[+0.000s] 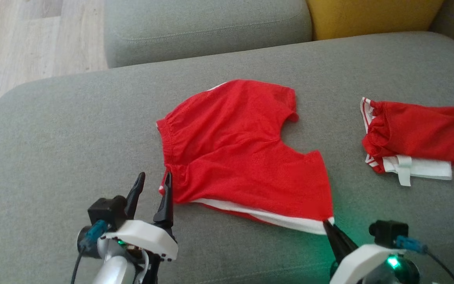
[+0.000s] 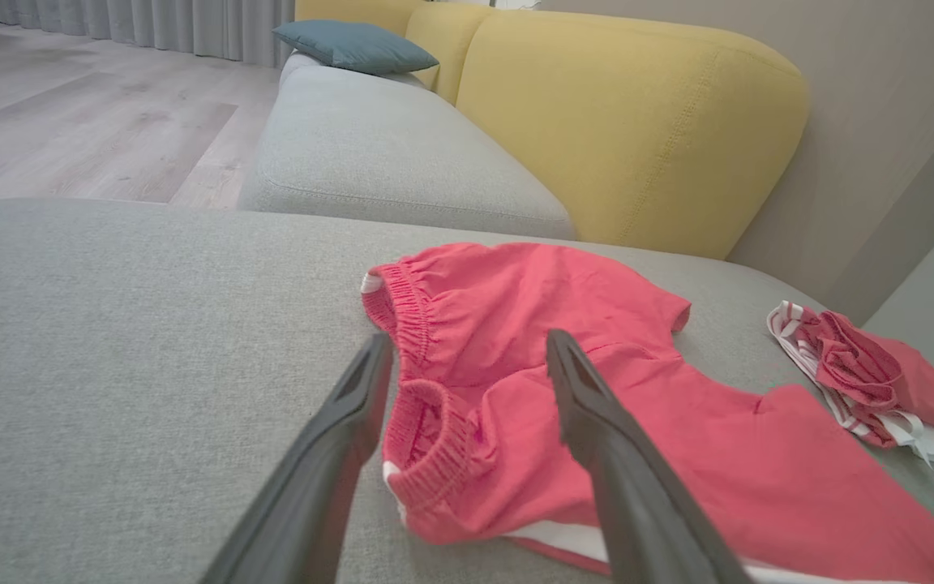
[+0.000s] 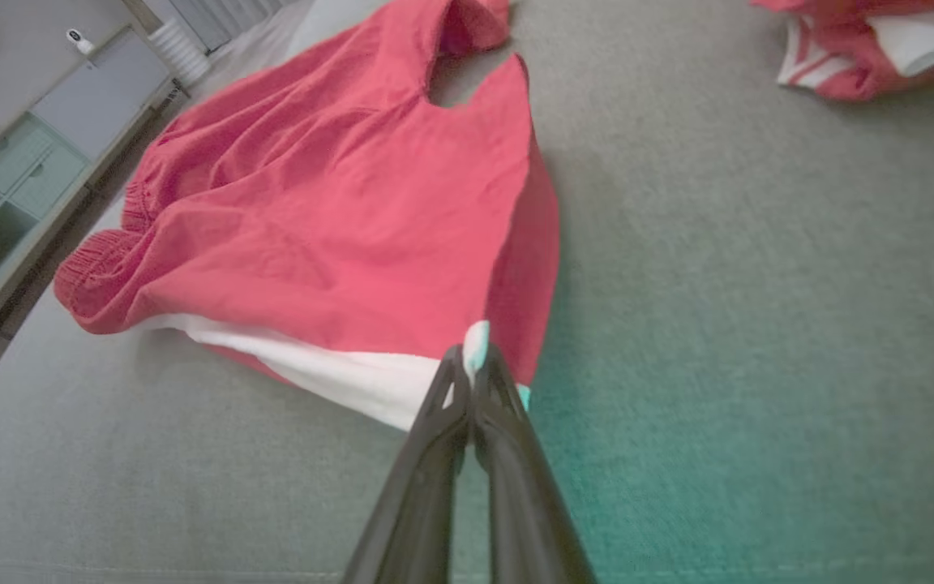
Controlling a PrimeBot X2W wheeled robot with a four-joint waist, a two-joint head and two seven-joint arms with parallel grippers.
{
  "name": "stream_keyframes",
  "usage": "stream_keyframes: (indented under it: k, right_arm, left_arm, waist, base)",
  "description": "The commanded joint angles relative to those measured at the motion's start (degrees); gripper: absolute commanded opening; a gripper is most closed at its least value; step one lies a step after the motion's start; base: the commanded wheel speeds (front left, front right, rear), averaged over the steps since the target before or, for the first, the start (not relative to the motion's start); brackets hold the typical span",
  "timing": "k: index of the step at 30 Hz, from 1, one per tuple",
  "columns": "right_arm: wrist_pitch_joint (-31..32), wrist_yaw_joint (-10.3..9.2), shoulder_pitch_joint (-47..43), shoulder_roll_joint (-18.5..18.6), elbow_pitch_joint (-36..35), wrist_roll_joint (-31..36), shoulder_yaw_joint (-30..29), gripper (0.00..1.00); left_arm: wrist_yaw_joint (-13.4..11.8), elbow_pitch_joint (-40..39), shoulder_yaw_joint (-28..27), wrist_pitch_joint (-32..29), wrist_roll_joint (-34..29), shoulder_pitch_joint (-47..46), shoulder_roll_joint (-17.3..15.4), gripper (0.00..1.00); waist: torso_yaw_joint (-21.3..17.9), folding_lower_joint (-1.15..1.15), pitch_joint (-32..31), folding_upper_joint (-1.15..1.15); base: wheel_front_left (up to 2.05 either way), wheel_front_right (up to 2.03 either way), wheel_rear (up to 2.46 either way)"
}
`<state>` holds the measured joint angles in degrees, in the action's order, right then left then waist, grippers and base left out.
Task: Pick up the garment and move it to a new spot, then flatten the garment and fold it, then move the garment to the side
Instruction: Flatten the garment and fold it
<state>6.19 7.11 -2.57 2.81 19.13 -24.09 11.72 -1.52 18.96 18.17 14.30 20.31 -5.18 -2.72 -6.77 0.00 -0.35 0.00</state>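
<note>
- At the near right corner of the red shorts [image 1: 235,146], right pincer [image 3: 473,357] was pressed together, pinching the white-trimmed hem.
- Left pincer [image 1: 155,177] was spread, tips at the waistband's near end, one finger over the fabric; contact unclear.
- Shorts lay spread mid-seat on the grey sofa cushion [image 1: 53,138].
- Second red garment [image 1: 416,134] sat bunched, well apart to the right.

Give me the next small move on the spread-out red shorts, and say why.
Probably ease the left gripper forward and close it on the waistband corner. The right gripper is shut on the white-striped hem corner of the red shorts; the left stands open with the waistband corner just ahead of its fingers, so one end is unheld.
</note>
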Motion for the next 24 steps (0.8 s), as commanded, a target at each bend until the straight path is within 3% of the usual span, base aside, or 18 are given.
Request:
stream_keyframes:
  k: [1,8,9,10,17,24]
  right_arm:
    - [1.8,0.37,-0.1,0.1,-3.4,1.6,-0.2,0.00]
    - [3.3,0.37,-2.4,0.1,-3.7,4.2,-2.4,0.00]
    - [2.9,0.37,-2.5,0.1,-3.7,4.6,-2.9,0.35]
    - [2.6,0.37,-2.5,0.1,-3.7,4.7,-3.3,1.00]
    - [-0.5,0.37,-1.8,0.1,-5.4,5.5,-5.5,1.00]
    - [-6.7,0.37,-1.5,0.1,-7.7,7.6,-8.7,1.00]
  left_arm:
    - [-0.1,-1.6,-1.2,0.7,0.1,-2.1,-0.2,1.00]
    - [-0.1,-0.9,-0.2,0.7,-0.1,-2.7,-0.2,1.00]
    - [-0.1,-0.8,-0.1,0.7,-0.2,-2.8,-0.2,1.00]
    - [-0.1,-0.7,0.0,0.7,-0.2,-2.9,-0.2,1.00]
    - [0.4,0.5,0.9,0.7,-0.3,-3.3,-0.2,1.00]
    - [0.4,7.1,3.2,0.2,-2.2,-5.1,-0.6,1.00]
  waist:
    - [-0.4,0.00,0.1,0.00]
    - [-0.5,0.00,0.3,0.00]
    - [-0.5,0.00,0.3,0.00]
    - [-0.5,0.00,0.3,0.00]
    - [-0.3,0.00,0.6,0.00]
    - [-0.5,0.00,1.2,0.00]
  base:
    - [0.00,0.00,0.00]
    - [0.00,0.00,0.00]
    - [0.00,0.00,0.00]
    - [0.00,0.00,0.00]
    - [0.00,0.00,0.00]
    - [0.00,0.00,0.00]
